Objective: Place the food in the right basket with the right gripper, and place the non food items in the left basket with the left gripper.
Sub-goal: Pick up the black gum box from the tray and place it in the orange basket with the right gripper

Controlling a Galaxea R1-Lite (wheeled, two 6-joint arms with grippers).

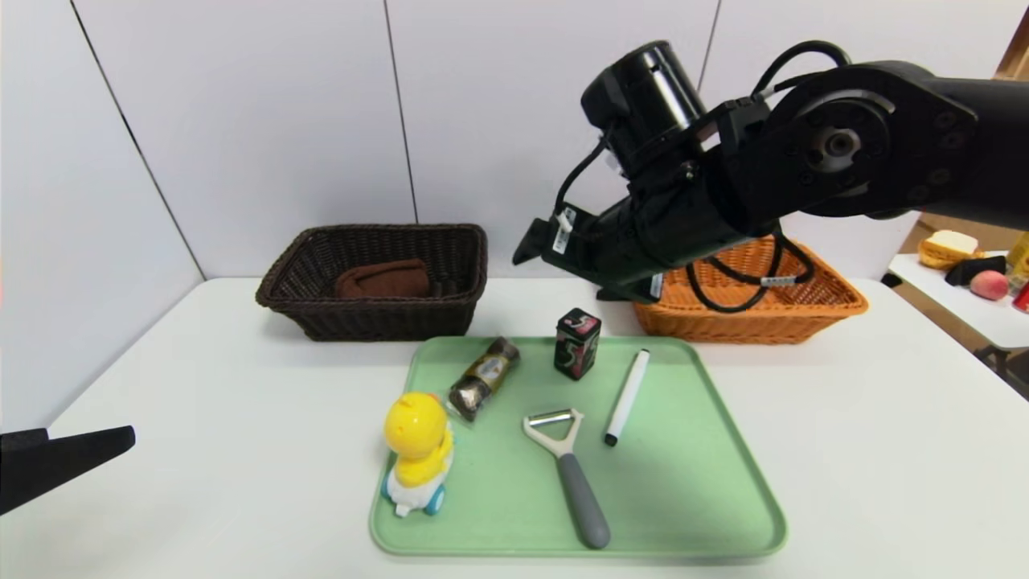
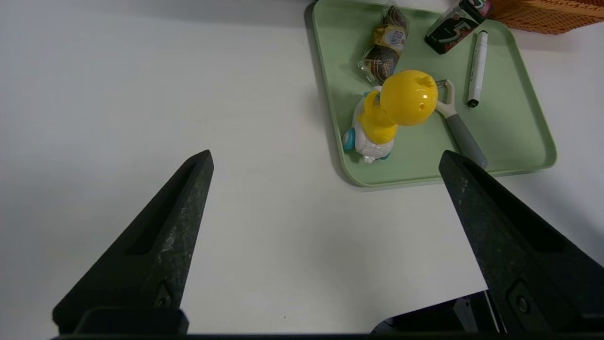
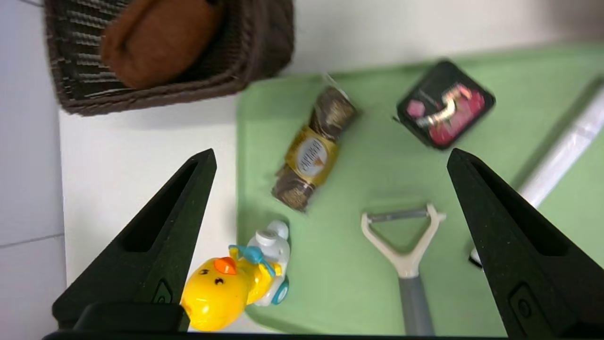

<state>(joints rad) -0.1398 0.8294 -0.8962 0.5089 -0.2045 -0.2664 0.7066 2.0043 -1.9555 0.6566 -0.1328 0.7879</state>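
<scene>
A green tray (image 1: 683, 498) holds a chocolate pack (image 1: 485, 376), a black gum box (image 1: 576, 343), a white marker (image 1: 627, 396), a grey-handled peeler (image 1: 567, 474) and a yellow duck toy (image 1: 418, 450). My right gripper (image 3: 330, 156) is open and empty, raised over the tray's far edge (image 1: 563, 269), above the chocolate pack (image 3: 314, 151) and the peeler (image 3: 406, 250). My left gripper (image 2: 324, 156) is open and empty over bare table at the near left, apart from the duck (image 2: 396, 108).
The dark brown basket (image 1: 378, 318) at the back left holds a brown cloth item (image 1: 384, 280). The orange basket (image 1: 756, 322) stands at the back right, partly behind my right arm. A side table (image 1: 949, 305) at the far right carries bread and fruit.
</scene>
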